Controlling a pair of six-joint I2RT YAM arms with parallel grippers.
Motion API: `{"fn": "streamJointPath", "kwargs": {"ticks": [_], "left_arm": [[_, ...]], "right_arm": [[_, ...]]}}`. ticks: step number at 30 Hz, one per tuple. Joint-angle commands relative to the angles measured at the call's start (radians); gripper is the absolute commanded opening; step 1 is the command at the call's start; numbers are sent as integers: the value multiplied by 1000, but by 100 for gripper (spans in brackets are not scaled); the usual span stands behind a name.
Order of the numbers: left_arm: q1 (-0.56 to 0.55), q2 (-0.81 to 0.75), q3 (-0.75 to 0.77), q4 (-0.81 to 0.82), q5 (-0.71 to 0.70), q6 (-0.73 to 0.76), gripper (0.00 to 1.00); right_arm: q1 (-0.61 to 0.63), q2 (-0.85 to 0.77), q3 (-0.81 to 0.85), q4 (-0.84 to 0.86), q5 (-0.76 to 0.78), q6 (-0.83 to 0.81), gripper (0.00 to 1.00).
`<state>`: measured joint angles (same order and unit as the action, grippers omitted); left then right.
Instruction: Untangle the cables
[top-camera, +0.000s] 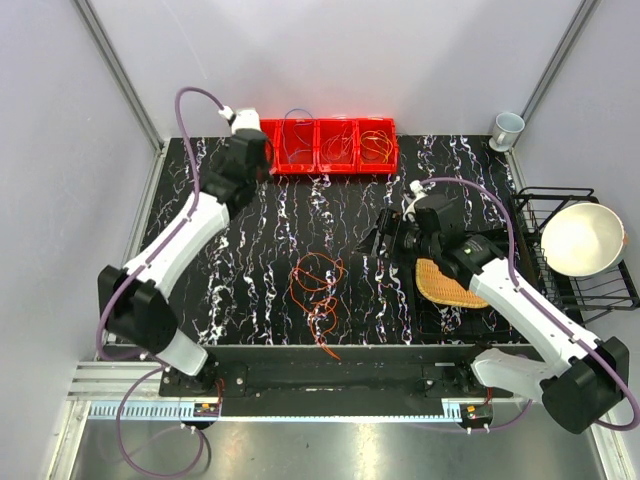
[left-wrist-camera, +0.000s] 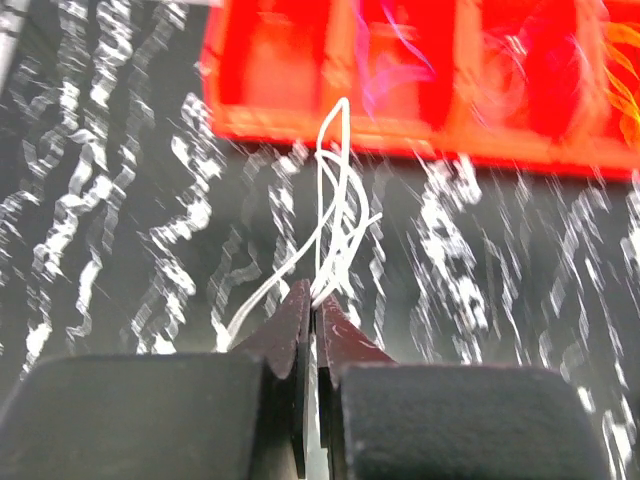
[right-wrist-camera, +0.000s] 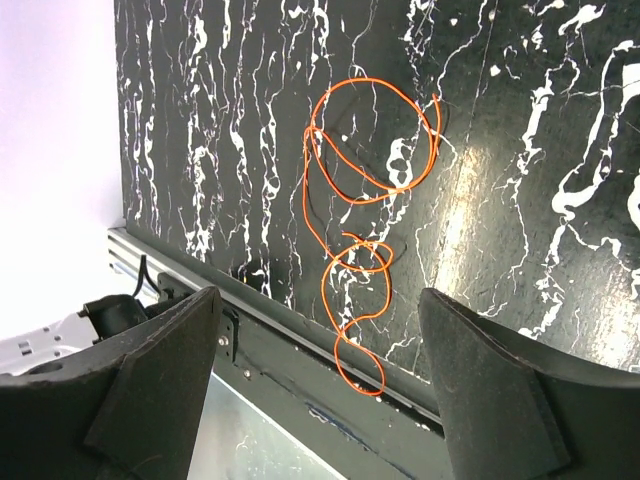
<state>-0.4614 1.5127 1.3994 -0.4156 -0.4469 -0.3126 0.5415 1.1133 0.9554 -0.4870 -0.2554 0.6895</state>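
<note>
A tangle of orange cable lies on the black marbled table, near the front middle. In the right wrist view the orange cable forms several loops, and its lowest loop hangs over the table's front edge. My right gripper is open and empty, above and to the right of it. My left gripper is shut on a thin white cable, held just in front of the red bins at the back left. The bins hold a blue cable and an orange-yellow one.
The red four-compartment bin row stands at the back edge. A woven yellow mat lies under my right arm. A black wire rack with a white bowl is at the right. A cup stands at the back right.
</note>
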Motion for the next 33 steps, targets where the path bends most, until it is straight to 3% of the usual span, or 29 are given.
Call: {"fn": "streamJointPath", "kwargs": {"ticks": [1,3,7,12,21,27,32,33], "left_arm": [[95,107,131,102,10,79,0],[131,191,165,173,-15,115,0],[210,346,364,136,112,96,0],[274,457,372,323,250,67,0],[313,622,394,607,372,1,0],[313,730,501,612,404,3,0],[313,753,503,638,382,20,0],[313,754,504,637,379,23,7]], "right_arm": [[3,-47,-29,59,-35,1,85],[3,-52,-40,61,-38,4,85],[3,-43,-61,62,-47,4,85],[3,-4,-70,74,-30,-27,85],[3,120,-44,96,-27,-90,85],[3,206,-15,119,-50,-102,85],[3,238,-21,159,-71,-90,85],[3,240,-23,165,-76,-87,85]]}}
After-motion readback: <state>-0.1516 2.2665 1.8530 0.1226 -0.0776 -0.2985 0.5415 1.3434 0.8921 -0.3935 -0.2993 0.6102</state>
